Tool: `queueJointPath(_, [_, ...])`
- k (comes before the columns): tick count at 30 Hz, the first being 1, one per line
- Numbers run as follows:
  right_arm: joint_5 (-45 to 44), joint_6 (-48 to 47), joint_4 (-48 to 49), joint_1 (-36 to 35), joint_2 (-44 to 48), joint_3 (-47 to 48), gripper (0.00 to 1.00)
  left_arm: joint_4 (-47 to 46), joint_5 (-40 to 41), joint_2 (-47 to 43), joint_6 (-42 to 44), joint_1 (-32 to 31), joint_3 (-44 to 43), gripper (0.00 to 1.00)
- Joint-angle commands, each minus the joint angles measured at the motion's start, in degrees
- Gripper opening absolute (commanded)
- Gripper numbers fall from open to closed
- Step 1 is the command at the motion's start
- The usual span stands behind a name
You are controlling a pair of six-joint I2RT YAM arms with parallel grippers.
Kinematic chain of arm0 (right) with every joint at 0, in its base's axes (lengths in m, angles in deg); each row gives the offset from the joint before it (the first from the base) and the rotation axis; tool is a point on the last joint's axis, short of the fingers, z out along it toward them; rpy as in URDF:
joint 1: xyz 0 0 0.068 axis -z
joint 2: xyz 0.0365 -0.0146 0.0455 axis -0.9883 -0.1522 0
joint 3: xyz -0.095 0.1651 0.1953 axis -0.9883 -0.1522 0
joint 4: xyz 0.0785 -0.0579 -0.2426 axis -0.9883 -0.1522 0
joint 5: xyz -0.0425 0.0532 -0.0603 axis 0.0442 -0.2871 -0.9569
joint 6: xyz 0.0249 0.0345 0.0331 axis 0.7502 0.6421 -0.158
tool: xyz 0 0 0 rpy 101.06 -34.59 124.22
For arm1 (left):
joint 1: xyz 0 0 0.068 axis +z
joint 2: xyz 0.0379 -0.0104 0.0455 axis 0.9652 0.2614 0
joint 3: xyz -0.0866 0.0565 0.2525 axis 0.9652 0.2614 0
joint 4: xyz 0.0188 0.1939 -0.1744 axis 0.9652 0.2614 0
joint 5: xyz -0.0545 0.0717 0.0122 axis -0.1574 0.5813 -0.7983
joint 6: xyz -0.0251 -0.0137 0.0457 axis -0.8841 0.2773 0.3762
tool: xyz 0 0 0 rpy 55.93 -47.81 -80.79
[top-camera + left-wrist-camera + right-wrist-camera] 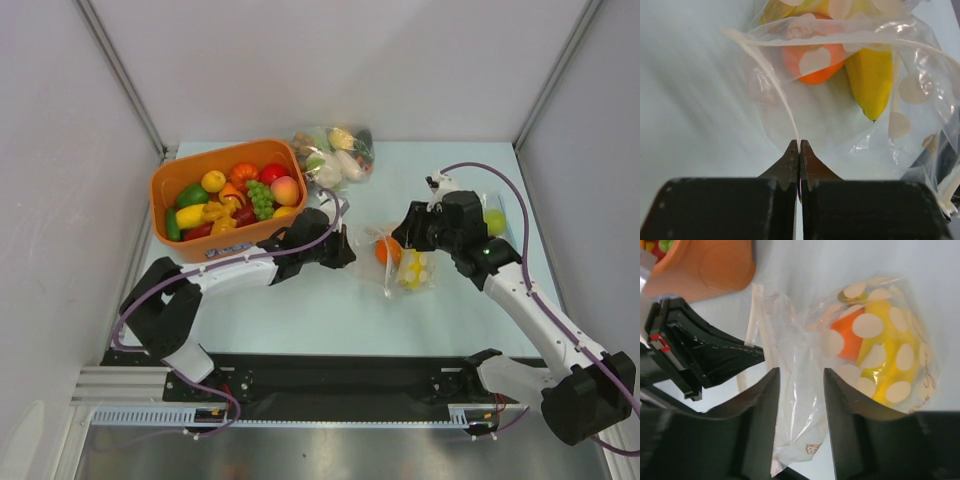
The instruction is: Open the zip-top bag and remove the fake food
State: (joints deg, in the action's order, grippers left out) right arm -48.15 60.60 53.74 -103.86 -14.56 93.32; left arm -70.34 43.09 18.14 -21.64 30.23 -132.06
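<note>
Clear plastic dotted with pale spots makes up the zip-top bag [420, 283], which lies on the tabletop [300, 310] between the two arms. Its fake food sits inside: one orange piece [384, 250] and a yellow cluster [414, 270]. The left gripper [346, 250] meets the bag's left edge and the right gripper [406, 238] hangs over its top, seemingly so one can anchor while the other pulls. Behind stand one orange basket [200, 247] of toy fruit and one second filled bag [332, 155].

Seen from the left wrist, the left gripper is pinched tight on the white zip strip [772, 75], which arcs away toward the bag's mouth. That hold looks suited to peeling one lip open. One orange piece and one yellow banana [871, 80] show through the film.

Seen from the right wrist, the right gripper's fingers [760, 415] stand apart with loose film between them, unclamped. It is probably lining up on the opposite lip. One orange and one yellow mass sit at the bag's far end.
</note>
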Motion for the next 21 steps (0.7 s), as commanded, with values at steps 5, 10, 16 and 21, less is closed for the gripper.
queueJointPath(5, [0.1,-1.0,-0.2,7.7,5.6,0.3,0.62,-3.3,0.0,1.7,1.0,3.1,-0.2,0.00])
queueJointPath(10, [5.1,0.1,0.8,14.9,4.5,-5.2,0.73,-2.3,0.8,2.8,2.1,4.7,-1.1,0.00])
queueJointPath(16, [7.8,2.1,5.1,16.8,1.8,-11.9,0.76,-2.8,0.2,3.5,3.7,4.7,-1.2,0.00])
queueJointPath(21, [12.4,4.3,11.8,18.7,-2.9,-17.0,0.75,-3.8,-0.9,4.6,4.5,4.7,-1.4,0.00])
